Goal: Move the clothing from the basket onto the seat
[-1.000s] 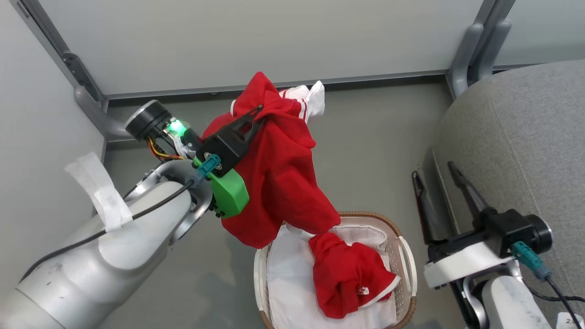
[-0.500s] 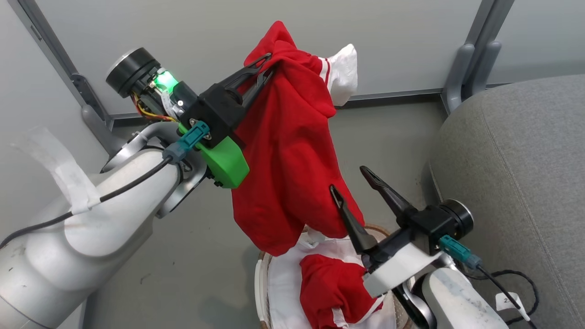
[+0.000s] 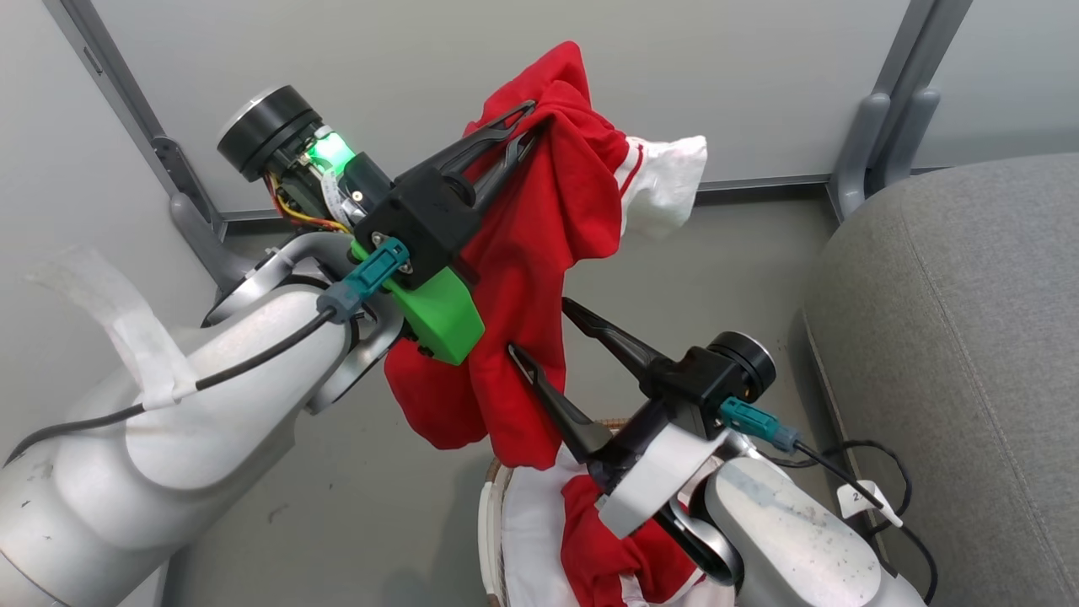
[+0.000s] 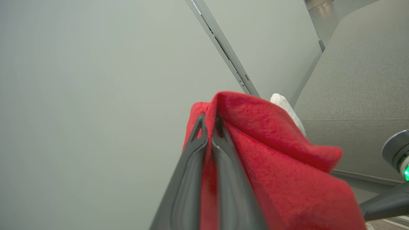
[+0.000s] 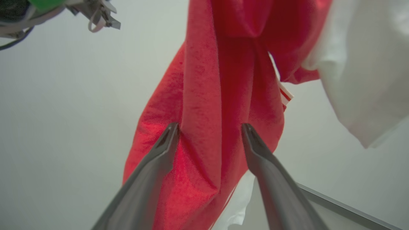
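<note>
Red fabric hangs from my left pincer [image 3: 531,118], whose two fingers are pressed together on a bunched fold at the top of the raised garment [image 3: 539,253]. That garment is above the basket [image 3: 485,527] and clear of it. Its long axis runs nearly straight down, with the gathered top pointing up and the loose hem pointing at the basket's far rim. A white sleeve [image 3: 666,181] sticks out sideways from its upper part.

My right pincer [image 3: 538,324] stands wide above the basket, its fingers aimed at the lower half of the hanging cloth and gripping nothing. Whether the tips touch the fabric I cannot tell.

I count two red garments: the one held up, and a second garment [image 3: 607,548] lying crumpled in the basket on the white liner [image 3: 527,539]. I also count one basket, one seat [image 3: 952,337] and two pincers.

The basket is cut off by the bottom edge of the head view and half covered by my right forearm, so little of its rim shows. The grey seat, beside the basket, runs off the edge of that view.
</note>
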`<state>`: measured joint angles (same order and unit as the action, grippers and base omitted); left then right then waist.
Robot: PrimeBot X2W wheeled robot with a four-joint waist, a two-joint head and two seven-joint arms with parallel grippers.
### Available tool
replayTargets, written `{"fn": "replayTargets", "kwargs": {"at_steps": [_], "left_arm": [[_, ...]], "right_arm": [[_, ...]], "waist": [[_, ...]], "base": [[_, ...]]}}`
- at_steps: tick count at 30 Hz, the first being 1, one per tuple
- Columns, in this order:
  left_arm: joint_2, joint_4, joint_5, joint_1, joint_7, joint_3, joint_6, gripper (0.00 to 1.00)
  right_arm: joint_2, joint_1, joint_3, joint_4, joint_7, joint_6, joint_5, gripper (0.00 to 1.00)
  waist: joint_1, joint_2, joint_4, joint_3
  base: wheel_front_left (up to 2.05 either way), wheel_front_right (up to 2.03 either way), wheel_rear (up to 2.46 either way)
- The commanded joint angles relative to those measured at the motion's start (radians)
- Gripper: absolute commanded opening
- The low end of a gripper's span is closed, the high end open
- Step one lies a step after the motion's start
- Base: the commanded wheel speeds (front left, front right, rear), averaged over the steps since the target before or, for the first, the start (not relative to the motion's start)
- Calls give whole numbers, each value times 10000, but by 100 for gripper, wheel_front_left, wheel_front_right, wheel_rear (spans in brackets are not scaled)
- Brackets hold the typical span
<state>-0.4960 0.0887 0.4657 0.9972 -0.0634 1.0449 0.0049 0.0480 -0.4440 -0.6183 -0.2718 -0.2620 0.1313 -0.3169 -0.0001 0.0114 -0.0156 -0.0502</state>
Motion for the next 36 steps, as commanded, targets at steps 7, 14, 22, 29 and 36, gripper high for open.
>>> {"fn": "replayTargets", "kwargs": {"at_steps": [7, 14, 22, 29, 36], "left_arm": [[108, -195, 153, -115, 57, 105, 65, 0], [167, -268, 365, -324, 49, 139, 106, 0], [-86, 182, 981, -1009, -180, -49, 295, 0], [53, 922, 1617, -2052, -999, -329, 677, 12], [598, 1544, 2096, -3238, -1860, -703, 969, 100]], "right_arm": [[45, -647, -193, -588, -47, -10, -112, 100], [41, -982, -317, -1323, -46, -10, -382, 9], [42, -959, -173, -1200, -46, -10, -203, 0], [41, -583, 495, -730, -47, -10, 154, 0], [41, -289, 1169, -437, -47, -10, 532, 0]], "waist": [[1, -114, 150, 101], [1, -114, 327, 192], [1, -114, 302, 148], [1, -114, 216, 27], [1, -114, 178, -51]], "base": [[0, 0, 0], [0, 0, 0], [0, 0, 0], [0, 0, 0], [0, 0, 0]]}}
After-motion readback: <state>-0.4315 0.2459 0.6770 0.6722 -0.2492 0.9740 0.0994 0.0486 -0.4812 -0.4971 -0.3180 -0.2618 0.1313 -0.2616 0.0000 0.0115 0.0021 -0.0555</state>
